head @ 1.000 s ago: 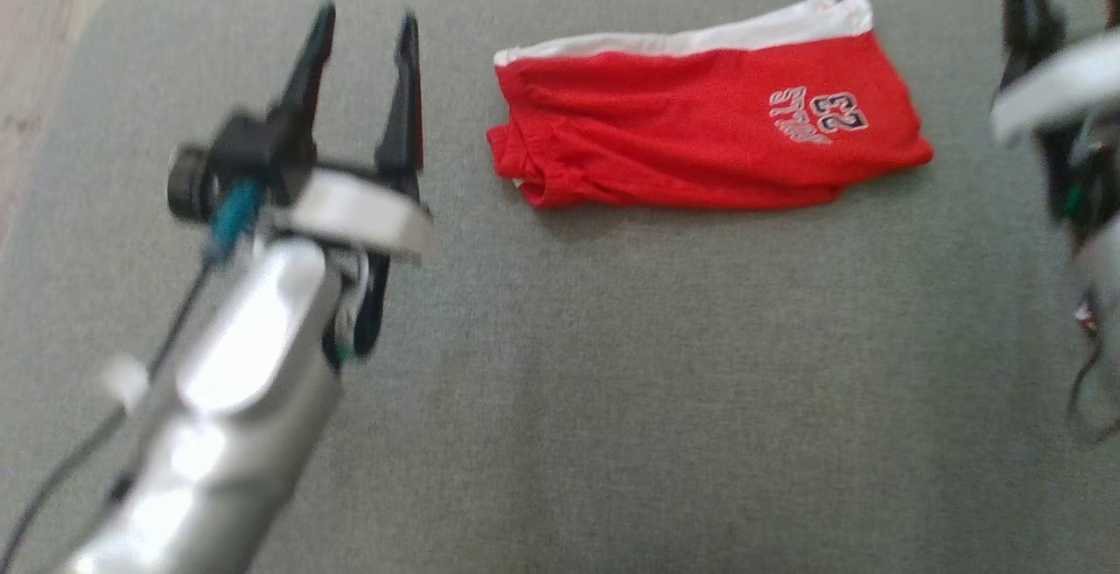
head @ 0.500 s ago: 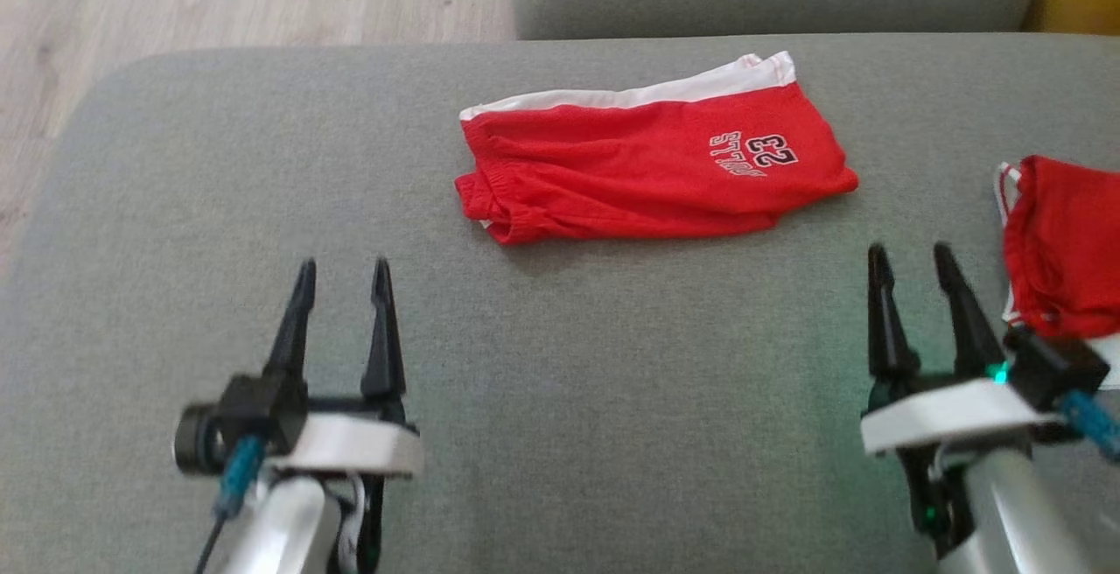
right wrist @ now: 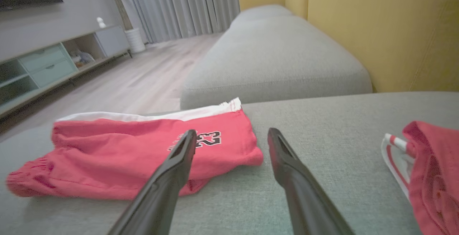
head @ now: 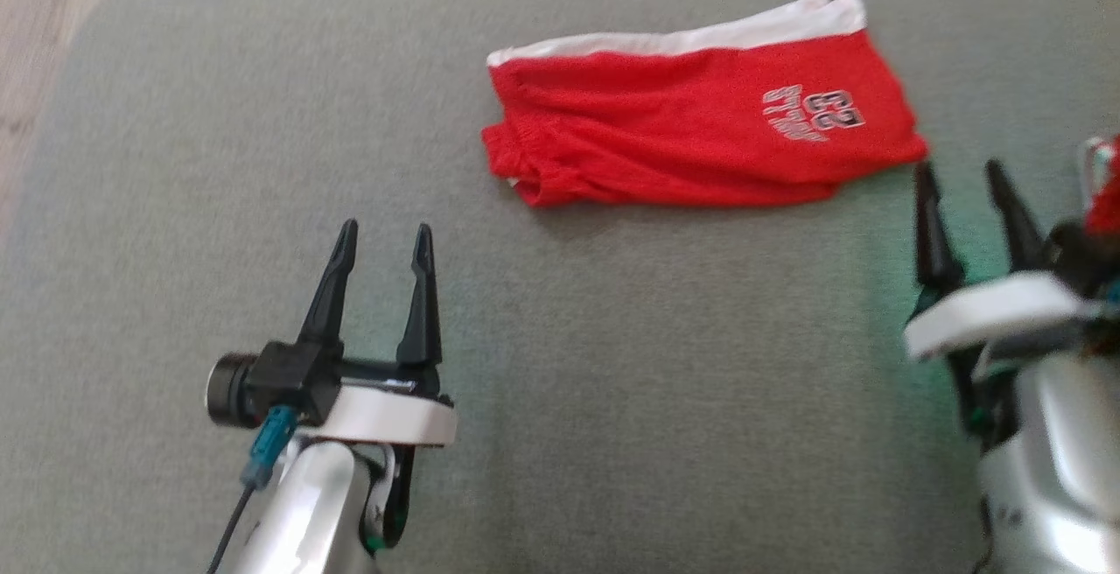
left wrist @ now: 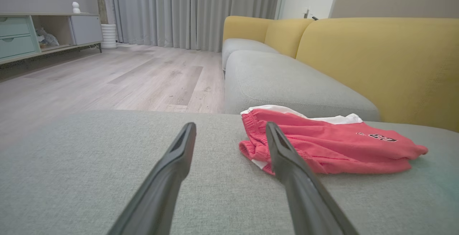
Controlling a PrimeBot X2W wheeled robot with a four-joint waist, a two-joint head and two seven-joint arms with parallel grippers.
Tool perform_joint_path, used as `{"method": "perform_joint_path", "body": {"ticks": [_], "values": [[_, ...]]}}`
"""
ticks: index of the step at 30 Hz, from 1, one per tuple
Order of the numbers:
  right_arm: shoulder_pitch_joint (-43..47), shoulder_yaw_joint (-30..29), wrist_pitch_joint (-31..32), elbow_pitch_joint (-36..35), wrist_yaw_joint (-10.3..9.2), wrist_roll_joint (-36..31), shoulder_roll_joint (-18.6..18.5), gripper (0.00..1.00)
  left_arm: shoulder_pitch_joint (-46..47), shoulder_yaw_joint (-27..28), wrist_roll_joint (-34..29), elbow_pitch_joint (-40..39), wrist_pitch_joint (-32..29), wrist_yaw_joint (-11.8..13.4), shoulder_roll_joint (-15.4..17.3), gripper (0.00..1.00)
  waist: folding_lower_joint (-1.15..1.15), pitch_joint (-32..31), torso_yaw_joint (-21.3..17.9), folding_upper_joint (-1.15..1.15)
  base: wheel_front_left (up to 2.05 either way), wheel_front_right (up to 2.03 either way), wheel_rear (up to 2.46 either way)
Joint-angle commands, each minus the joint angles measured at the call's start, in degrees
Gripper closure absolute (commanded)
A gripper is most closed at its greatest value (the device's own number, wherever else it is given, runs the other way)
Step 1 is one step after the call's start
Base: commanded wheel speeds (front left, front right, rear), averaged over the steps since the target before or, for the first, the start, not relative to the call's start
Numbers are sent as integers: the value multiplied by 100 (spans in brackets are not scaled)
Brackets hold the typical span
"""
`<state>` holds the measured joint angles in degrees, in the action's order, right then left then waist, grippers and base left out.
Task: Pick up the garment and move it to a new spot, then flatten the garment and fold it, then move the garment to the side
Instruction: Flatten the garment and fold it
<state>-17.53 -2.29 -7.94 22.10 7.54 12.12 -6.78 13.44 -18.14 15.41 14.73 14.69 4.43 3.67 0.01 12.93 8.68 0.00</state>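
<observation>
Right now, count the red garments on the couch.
2. The folded shorts lie in the middle of the couch seat. The other garment lies to their right, partly cut off by the picture's edge; more may lie out of frame.

We see soft, even daylight in the head view, with no hard shadows; only a thin dark shadow lies along the near edge of the shorts [head: 700,110]. A green glow falls on the cushion [head: 612,381] just left of the right gripper [head: 958,167]. This view is a little blurred, most at that gripper and at the print on the shorts. In the left wrist view, light comes through the curtains [left wrist: 193,9] far ahead of the left gripper [left wrist: 230,124]. The right wrist view is dimmer, and the shorts smear left of the fingertips.
</observation>
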Motion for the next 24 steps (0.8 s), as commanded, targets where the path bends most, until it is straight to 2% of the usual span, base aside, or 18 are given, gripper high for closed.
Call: {"method": "perform_joint_path", "body": {"ticks": [1,8,15,23,24], "values": [[-349,-20,169,14,-5,-85,-116,0,225,231,-58,-113,30,-49,5,0,-1,287,219,0,0,0,0],[-1357,-497,728,980,-5,-319,-304,0,432,163,-81,-4,30,-149,-70,0,-1,689,560,0,0,0,0],[-1876,-369,1182,1904,-5,-68,-520,0,554,6,40,8,30,-96,-78,0,-1,806,734,0,0,0,0],[-2085,-41,1200,2469,-5,70,-587,0,614,-64,86,1,30,-21,-79,0,-1,817,749,0,0,0,0],[-2100,75,1201,2509,-5,123,-584,40,619,-65,82,2,30,-17,-79,0,-1,817,742,0,0,0,0]]}}
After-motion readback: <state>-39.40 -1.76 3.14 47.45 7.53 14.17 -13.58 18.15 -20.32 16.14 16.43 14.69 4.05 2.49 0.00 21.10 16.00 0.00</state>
